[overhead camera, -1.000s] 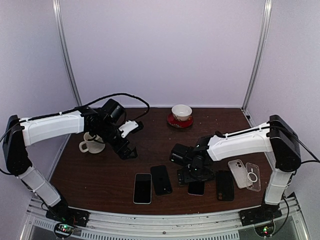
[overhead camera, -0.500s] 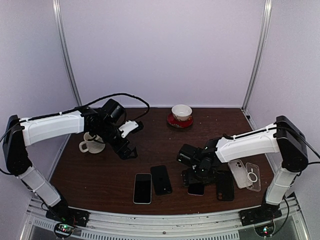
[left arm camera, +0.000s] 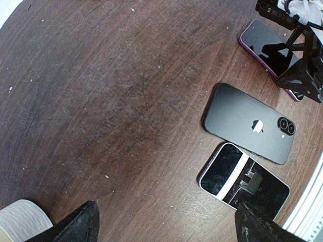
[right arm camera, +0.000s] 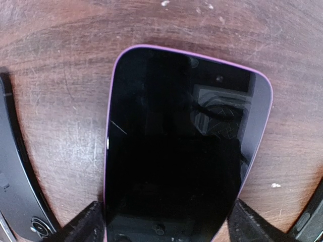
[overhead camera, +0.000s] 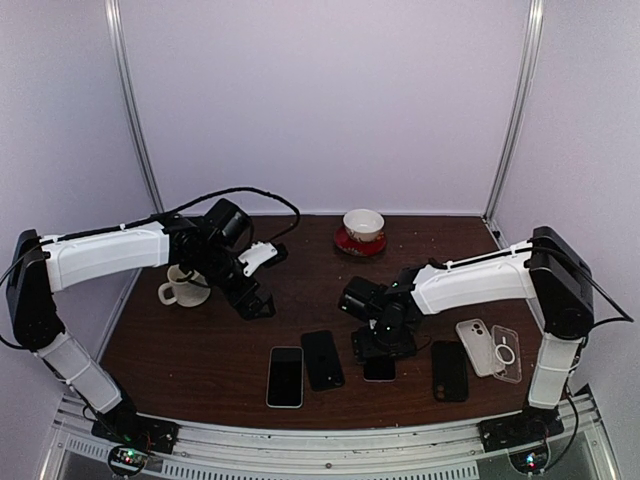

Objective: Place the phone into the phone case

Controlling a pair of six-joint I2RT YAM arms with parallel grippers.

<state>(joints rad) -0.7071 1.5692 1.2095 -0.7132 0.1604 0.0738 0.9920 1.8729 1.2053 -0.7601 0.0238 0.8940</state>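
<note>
Gripping purple-edged phone [right arm camera: 176,151] by its long edges, right jaws, left jaws released above open tabletop [left arm camera: 101,101]

This looks like a robot lab, a small test booth and not a home. Plain pale walls [overhead camera: 320,100] with thin metal poles [overhead camera: 135,110] stand round a dark, scratched surface [overhead camera: 200,340]. Two white robot arms, the left arm [overhead camera: 105,255] and the right arm [overhead camera: 475,285], stand on a metal rail [overhead camera: 330,440] at its near edge, where little lights [overhead camera: 126,459] glow. Phones [overhead camera: 285,376] and phone cases [overhead camera: 506,353] lie in a row, with a mug [overhead camera: 182,288] and a bowl [overhead camera: 363,223] farther back.
</note>
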